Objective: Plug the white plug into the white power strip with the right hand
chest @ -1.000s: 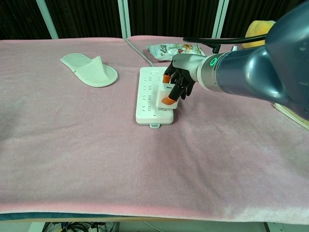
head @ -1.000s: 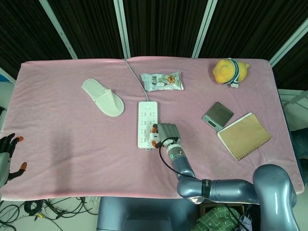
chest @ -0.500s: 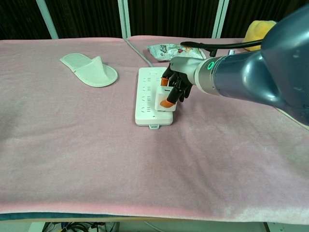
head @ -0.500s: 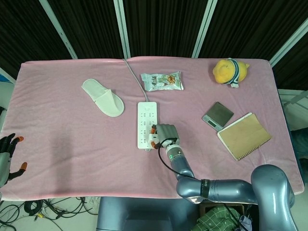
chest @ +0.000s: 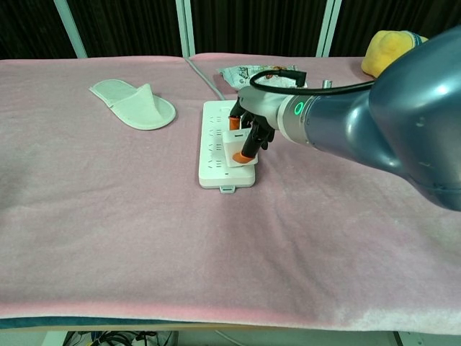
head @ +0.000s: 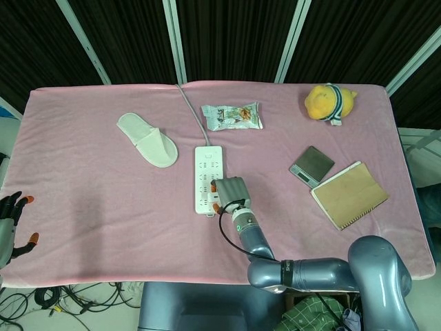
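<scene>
Pink cloth over the table (head: 103,207), dark curtains behind. The white power strip (chest: 219,137) lies long axis running away from the robot, cord at the far end. The right hand (chest: 248,130) pinches the white plug (chest: 235,150) upright, pressed down onto the strip's near right sockets. Since a second ago, hand, plug and strip have slid slightly left. The left hand (head: 10,221) waits at the table edge, fingers spread, holding nothing.

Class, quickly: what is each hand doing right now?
Left hand: open, holding nothing.
Right hand: holding the white plug on the white power strip.
</scene>
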`<action>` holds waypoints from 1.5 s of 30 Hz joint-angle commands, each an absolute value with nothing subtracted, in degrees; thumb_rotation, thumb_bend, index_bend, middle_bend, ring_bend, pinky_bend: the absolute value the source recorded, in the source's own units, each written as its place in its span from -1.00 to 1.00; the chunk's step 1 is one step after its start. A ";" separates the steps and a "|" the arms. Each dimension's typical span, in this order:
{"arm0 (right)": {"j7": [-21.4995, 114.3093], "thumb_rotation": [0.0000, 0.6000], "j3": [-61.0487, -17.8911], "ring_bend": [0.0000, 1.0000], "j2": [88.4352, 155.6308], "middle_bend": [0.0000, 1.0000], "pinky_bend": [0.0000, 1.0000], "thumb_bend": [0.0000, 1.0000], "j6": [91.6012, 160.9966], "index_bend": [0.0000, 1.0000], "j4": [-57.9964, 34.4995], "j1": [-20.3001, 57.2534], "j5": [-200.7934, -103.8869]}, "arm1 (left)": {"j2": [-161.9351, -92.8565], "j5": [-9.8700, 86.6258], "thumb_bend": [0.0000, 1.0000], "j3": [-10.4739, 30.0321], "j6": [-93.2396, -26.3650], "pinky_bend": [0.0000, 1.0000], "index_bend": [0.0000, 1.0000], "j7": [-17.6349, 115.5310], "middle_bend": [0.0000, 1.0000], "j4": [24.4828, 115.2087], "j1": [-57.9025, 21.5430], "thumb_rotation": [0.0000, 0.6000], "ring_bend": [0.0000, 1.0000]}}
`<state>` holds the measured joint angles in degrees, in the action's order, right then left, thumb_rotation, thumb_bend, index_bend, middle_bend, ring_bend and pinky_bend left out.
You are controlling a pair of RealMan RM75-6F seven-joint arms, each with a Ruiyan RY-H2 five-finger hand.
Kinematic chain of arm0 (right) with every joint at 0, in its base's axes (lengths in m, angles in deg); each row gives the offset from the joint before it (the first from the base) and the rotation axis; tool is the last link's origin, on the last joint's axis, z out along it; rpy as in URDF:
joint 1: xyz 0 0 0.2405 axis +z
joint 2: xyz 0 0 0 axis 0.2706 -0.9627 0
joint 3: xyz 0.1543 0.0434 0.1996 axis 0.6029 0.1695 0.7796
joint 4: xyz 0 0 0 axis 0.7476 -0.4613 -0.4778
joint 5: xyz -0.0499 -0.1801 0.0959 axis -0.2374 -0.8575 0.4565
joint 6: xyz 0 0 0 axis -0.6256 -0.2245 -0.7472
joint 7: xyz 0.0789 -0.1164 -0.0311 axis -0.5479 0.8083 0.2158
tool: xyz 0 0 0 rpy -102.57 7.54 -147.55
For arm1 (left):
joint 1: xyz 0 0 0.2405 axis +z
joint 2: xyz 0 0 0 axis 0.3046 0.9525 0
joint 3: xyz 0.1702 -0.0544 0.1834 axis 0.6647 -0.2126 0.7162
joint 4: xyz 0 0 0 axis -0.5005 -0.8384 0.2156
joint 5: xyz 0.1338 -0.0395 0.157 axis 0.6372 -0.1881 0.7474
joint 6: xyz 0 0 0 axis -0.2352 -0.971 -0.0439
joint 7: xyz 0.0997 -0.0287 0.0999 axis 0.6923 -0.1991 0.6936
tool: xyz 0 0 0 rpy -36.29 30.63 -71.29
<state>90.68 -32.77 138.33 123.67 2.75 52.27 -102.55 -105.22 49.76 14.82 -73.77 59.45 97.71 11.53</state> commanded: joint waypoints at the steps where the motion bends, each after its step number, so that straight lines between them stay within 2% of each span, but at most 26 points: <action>1: 91.70 1.00 -32.97 0.21 138.83 0.30 -0.25 -0.32 123.49 0.63 2.08 52.59 -101.84 | -105.21 49.78 -0.33 14.80 -73.78 -1.00 -0.74 59.42 -0.95 97.70 11.51 1.00 -1.00; 8: 92.16 1.00 -33.10 0.25 139.38 0.35 -0.20 -0.32 123.24 0.70 1.40 52.24 -102.03 | -105.17 49.76 -0.33 14.85 -73.70 -1.00 -0.73 59.44 -0.95 97.69 11.46 1.00 -1.00; 16: 91.41 1.00 -33.65 0.38 139.50 0.51 -0.10 -0.27 123.17 0.89 1.29 51.12 -104.59 | -105.20 49.68 -0.33 14.88 -73.75 -1.00 -0.74 59.67 -0.94 97.75 11.45 1.00 -1.00; 32: 89.88 1.00 -36.09 0.41 141.58 0.54 -0.07 -0.26 123.59 0.95 0.66 48.99 -112.63 | -105.15 48.96 -0.33 14.84 -73.55 -1.00 -0.74 60.22 -0.95 98.15 11.37 1.00 -1.00; 45: 94.59 1.00 -36.28 0.43 143.00 0.56 -0.07 -0.26 123.10 0.97 -1.24 49.76 -111.48 | -105.04 48.83 -0.33 14.91 -73.35 -1.00 -0.74 60.26 -0.94 98.21 11.28 1.00 -1.00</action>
